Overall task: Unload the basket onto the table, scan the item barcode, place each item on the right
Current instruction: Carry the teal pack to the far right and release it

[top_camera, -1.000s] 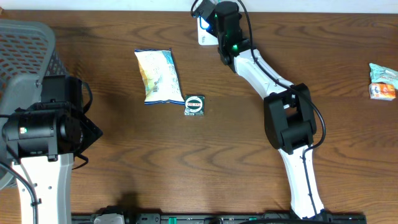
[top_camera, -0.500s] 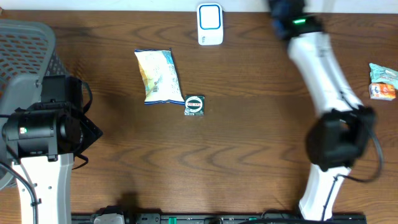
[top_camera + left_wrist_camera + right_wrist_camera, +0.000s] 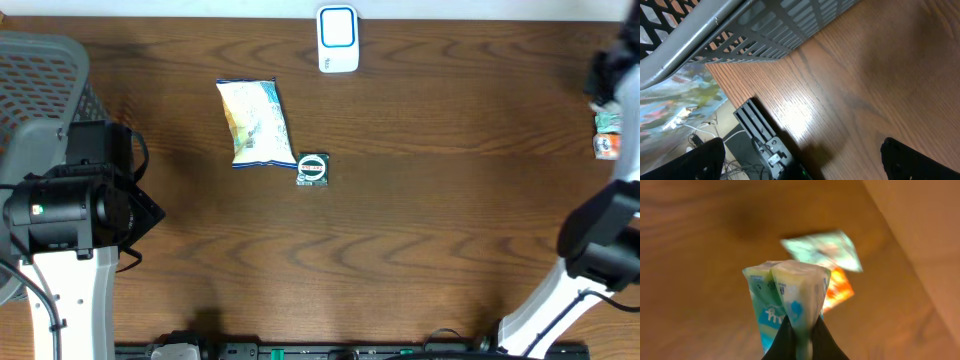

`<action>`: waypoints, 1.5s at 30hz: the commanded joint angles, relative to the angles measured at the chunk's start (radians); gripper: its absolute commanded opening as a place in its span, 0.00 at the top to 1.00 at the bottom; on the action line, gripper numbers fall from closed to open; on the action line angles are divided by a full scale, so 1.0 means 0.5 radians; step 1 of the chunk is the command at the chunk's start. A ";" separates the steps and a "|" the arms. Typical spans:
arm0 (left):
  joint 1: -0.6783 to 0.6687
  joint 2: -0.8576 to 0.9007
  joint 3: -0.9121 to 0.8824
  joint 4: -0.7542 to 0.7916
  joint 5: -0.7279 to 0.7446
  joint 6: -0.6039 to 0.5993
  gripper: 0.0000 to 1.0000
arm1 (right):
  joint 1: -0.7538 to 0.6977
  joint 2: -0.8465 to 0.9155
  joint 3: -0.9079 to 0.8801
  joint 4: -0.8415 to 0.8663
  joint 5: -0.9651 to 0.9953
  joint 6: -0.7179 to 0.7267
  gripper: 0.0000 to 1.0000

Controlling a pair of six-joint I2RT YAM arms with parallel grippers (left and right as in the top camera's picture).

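Note:
The item, a soft green, yellow and blue packet (image 3: 790, 295), is pinched at its lower end by my right gripper (image 3: 801, 330), which is shut on it. It hangs above the table's far right side, blurred by motion. In the overhead view the right gripper (image 3: 608, 72) is a dark blur at the right edge, and the packet is hidden there. The white scanner (image 3: 338, 38) with its blue-rimmed window stands at the back centre, far from that gripper. My left gripper (image 3: 802, 162) is open with nothing between its wide-set fingers (image 3: 695, 160), high over the table's front left.
A teal packet (image 3: 822, 250) and an orange one (image 3: 837, 290) lie under the held item, and both packets (image 3: 606, 135) sit at the right edge. A white snack bag (image 3: 255, 122) and a small square pack (image 3: 313, 169) lie left of centre. A grey mesh basket (image 3: 40, 60) fills the back left.
The right arm has swung from the scanner at the back centre to the far right edge. The left arm has not moved.

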 commanded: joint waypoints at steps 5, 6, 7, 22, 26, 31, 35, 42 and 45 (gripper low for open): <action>0.008 -0.008 0.002 -0.011 -0.006 -0.026 0.02 | -0.359 0.101 -0.011 -0.110 -0.204 0.471 0.98; 0.008 -0.008 0.002 -0.011 -0.006 -0.026 0.02 | -0.396 0.111 -0.011 -0.112 -0.256 0.482 0.98; 0.008 -0.008 0.002 -0.011 -0.005 -0.026 0.02 | -0.428 0.130 -0.011 -0.117 -0.298 0.488 0.98; 0.008 -0.008 0.002 -0.011 -0.005 -0.027 0.02 | -0.636 0.330 -0.011 -0.046 -0.375 0.486 0.92; 0.008 -0.008 0.002 -0.011 -0.005 -0.026 0.02 | -0.637 0.365 -0.011 -0.038 -0.375 0.486 0.92; 0.008 -0.008 0.002 -0.011 -0.006 -0.026 0.02 | -0.637 0.376 -0.011 -0.040 -0.365 0.486 0.92; 0.008 -0.008 0.002 -0.011 -0.006 -0.026 0.02 | -0.637 0.376 -0.011 -0.050 -0.368 0.486 0.84; 0.008 -0.008 0.002 -0.011 -0.006 -0.026 0.02 | -0.636 0.376 -0.011 -0.109 -0.499 0.410 0.14; 0.008 -0.008 0.002 -0.011 -0.006 -0.026 0.02 | -0.634 0.375 -0.011 -0.113 -0.826 0.227 0.14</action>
